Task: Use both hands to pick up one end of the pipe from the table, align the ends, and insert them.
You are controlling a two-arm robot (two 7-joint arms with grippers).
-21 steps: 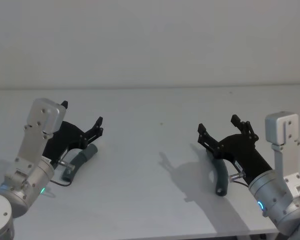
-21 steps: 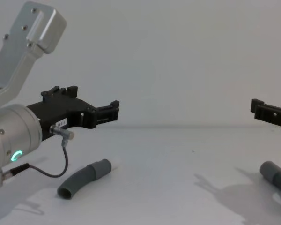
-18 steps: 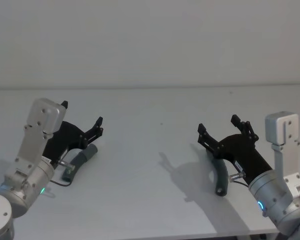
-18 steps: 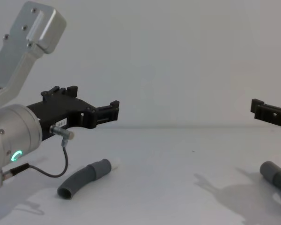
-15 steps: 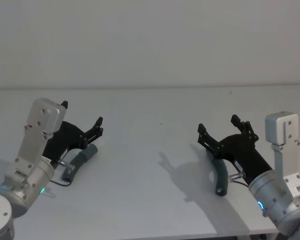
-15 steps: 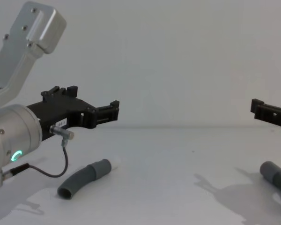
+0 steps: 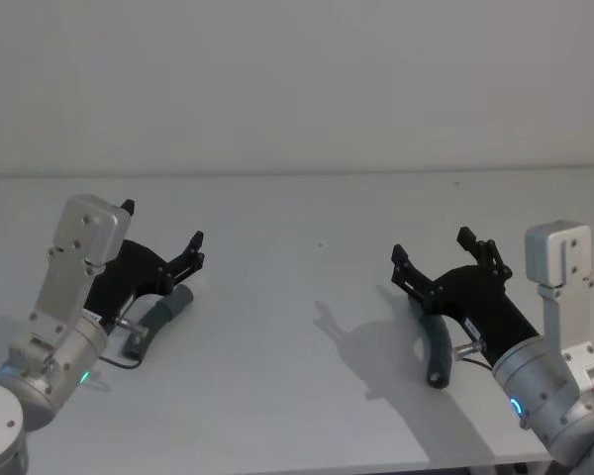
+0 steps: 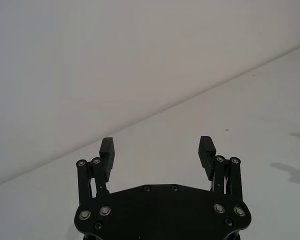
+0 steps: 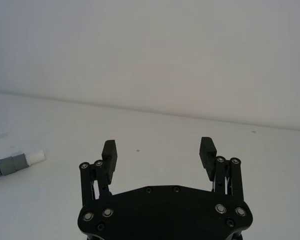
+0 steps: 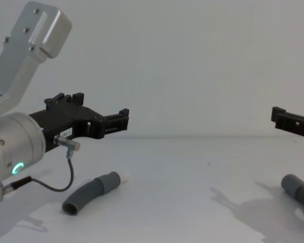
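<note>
Nothing has moved. Head view: left gripper [image 7: 162, 224], open, hovers over the white-tipped hose piece [image 7: 163, 315]; right gripper [image 7: 432, 244], open, over the second hose piece [image 7: 438, 346], both on the table [image 7: 297, 228]. Wrist views: jaws empty. Chest view: pieces well apart. Pre-grasp; next, descend onto cuffs.

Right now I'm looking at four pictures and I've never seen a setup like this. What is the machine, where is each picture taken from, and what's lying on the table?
This is a robot with two arms, each ending in a black two-finger end effector. The head view looks down from above. In it the left end effector hangs open over the left hose piece, and the right end effector hangs open over the right hose piece. Both short grey pieces lie on the white table, and nothing is held. The chest view shows the same scene from lower down, side-on. Each wrist view looks forward from one arm's wrist, past its own end effector.
</note>
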